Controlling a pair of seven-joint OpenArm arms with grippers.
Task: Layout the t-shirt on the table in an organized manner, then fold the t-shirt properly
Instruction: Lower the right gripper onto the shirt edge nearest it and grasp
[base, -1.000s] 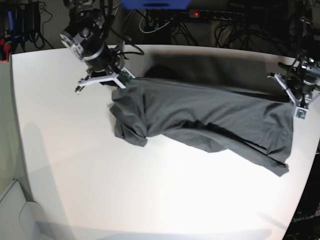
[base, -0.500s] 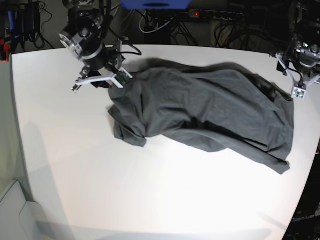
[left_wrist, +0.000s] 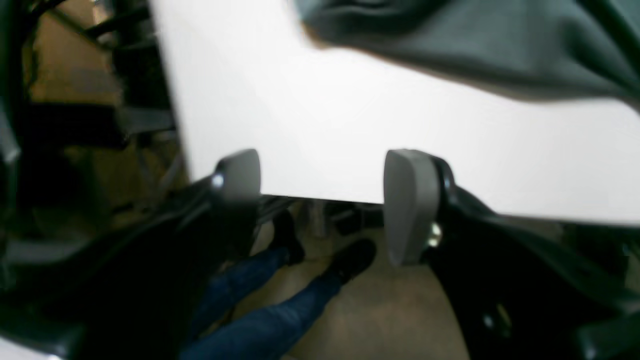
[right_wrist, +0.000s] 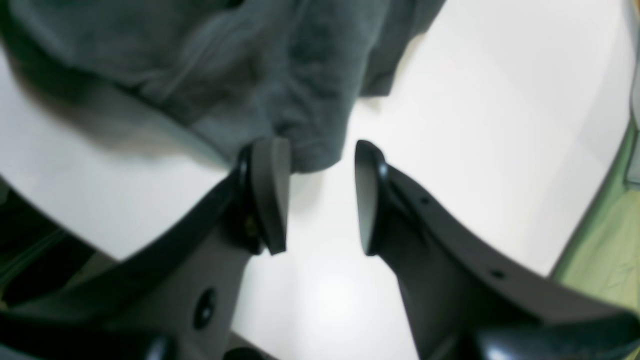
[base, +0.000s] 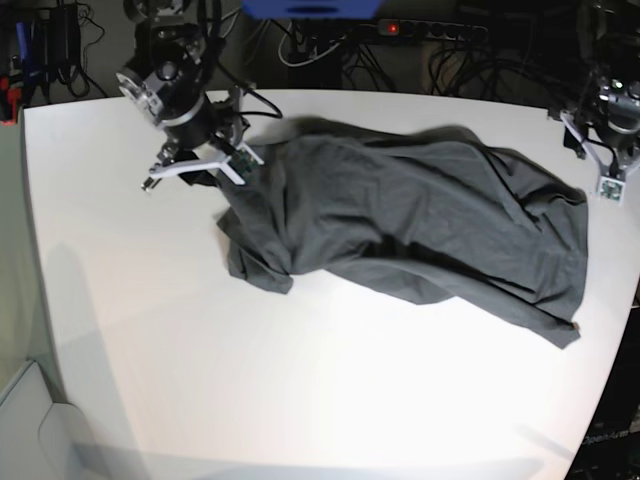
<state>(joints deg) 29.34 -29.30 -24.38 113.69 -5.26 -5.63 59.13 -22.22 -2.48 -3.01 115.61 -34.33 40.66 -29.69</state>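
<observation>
no readable text, labels, brands, numbers or signs in any view, except faint lettering starting "Open" at the lower right corner of the base view

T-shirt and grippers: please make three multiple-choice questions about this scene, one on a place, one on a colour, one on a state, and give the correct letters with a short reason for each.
1. Where does the t-shirt lie on the table?
A. across the far half
B. on the near edge
C. hanging off the near side

2. What colour is the t-shirt?
A. white
B. dark grey
C. red

3. How do the left gripper and the right gripper stand?
A. both shut on cloth
B. only the left one open
C. both open, holding nothing

Answers:
1 A: the base view shows the cloth spread between the two arms, with the near half bare.
2 B: every view shows dark grey cloth.
3 C: each wrist view shows a gap between the fingers with no cloth in it.
</observation>
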